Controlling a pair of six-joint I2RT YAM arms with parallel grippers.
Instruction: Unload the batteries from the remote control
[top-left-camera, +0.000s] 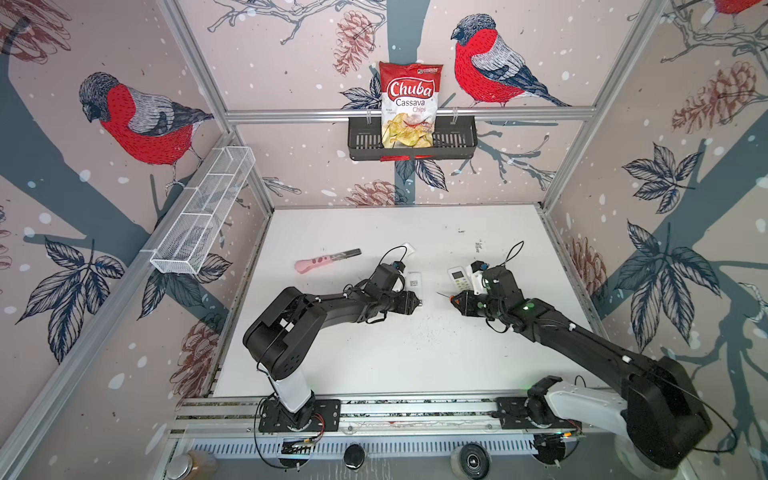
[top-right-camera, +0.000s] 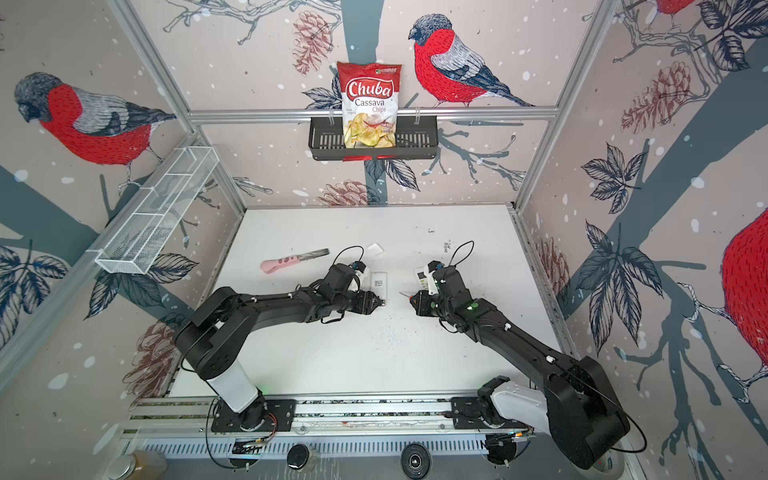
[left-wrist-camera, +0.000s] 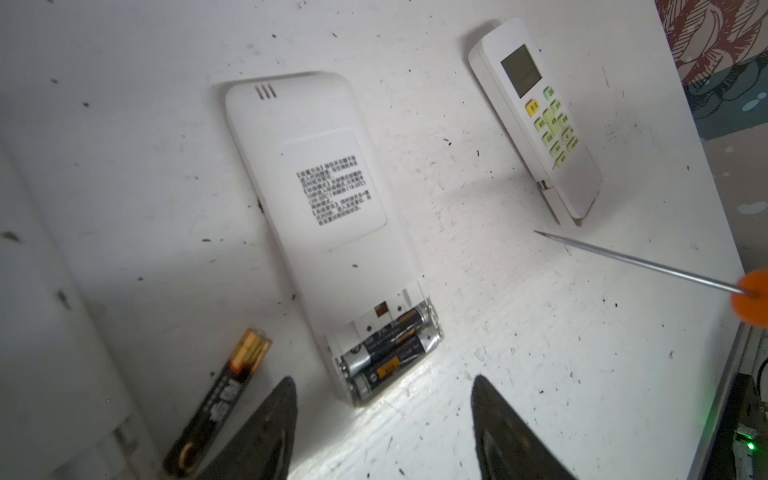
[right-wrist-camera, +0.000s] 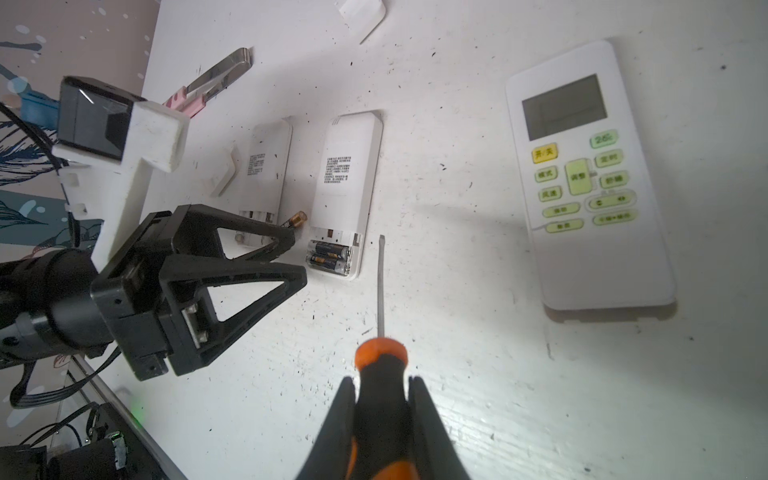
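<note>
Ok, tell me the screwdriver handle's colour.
Screwdriver handle: orange and black, best in the right wrist view.

On the worktop (top-left-camera: 374, 357) the left claw (top-left-camera: 420, 303) and the right claw (top-left-camera: 454, 300) point at each other (near, not touching), close to a face-down remote (top-left-camera: 414, 279) and a keypad-up remote (top-left-camera: 458, 277), with pink-handled tongs (top-left-camera: 327, 260) farther left.

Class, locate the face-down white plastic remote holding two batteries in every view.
In a top view: white plastic remote, mid-table.
In a top view: remote mid-table too.
Left wrist: remote ahead of the left fingers.
Right wrist: remote beyond the orange-handled screwdriver.
Landmark in all: face-up green-buttoned white remote.
</note>
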